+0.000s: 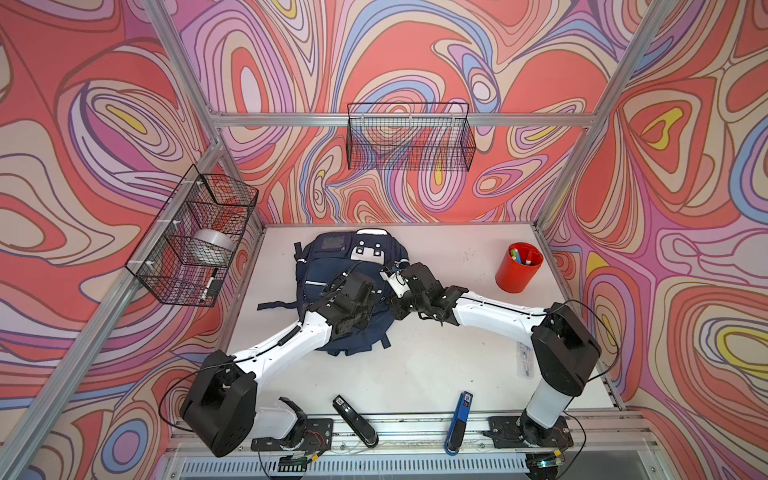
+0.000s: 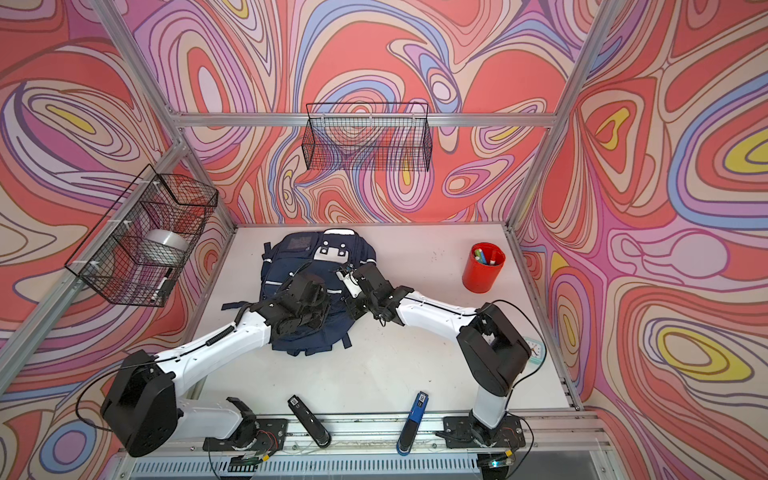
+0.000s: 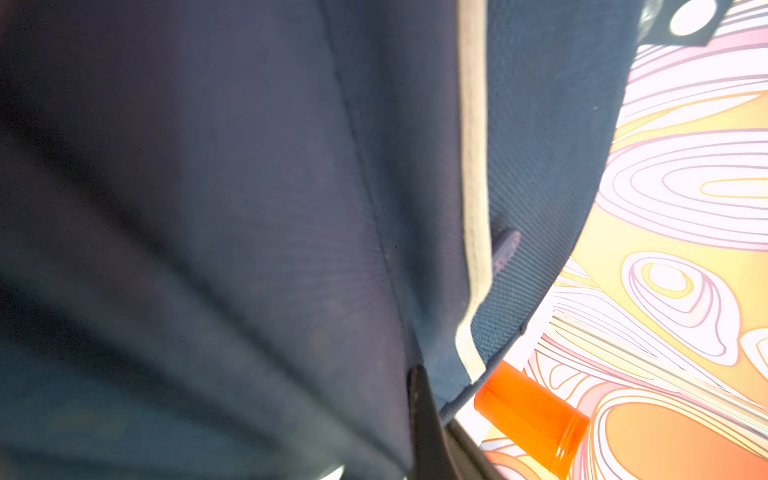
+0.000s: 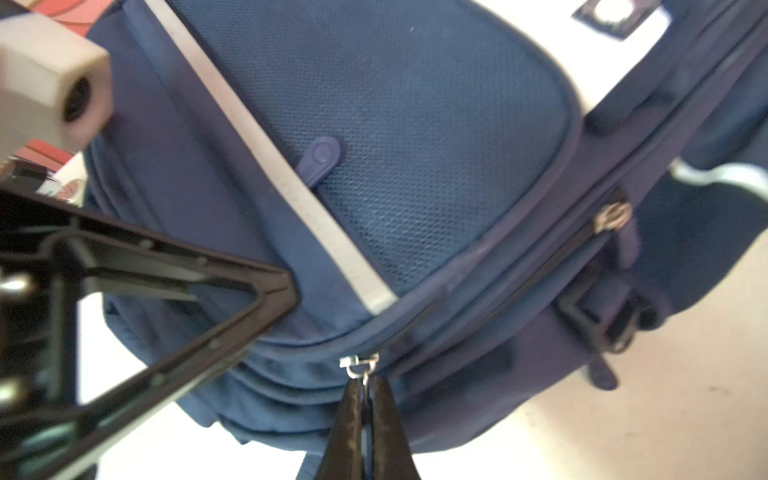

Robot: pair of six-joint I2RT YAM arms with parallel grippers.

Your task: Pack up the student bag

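Note:
The student bag [image 1: 332, 266] is a navy backpack with thin white stripes and a white patch, lying flat at the back left of the table in both top views [image 2: 291, 266]. My left gripper [image 1: 365, 291] rests on the bag's front. In the left wrist view navy fabric [image 3: 249, 249] is bunched against one dark finger [image 3: 422, 399]; the other finger is hidden, and the gripper is shut on that fabric. At the bag's right side my right gripper [image 4: 365, 384] is shut on a small metal zipper pull [image 4: 358, 365]. The right gripper also shows in a top view [image 2: 340, 272].
A red cup [image 1: 519, 270] with markers stands at the back right. A black stapler [image 1: 355, 419] and a blue stapler [image 1: 459, 419] lie at the front edge. A wire basket [image 1: 195, 237] on the left wall holds a tape roll; another basket [image 1: 409, 139] hangs on the back wall.

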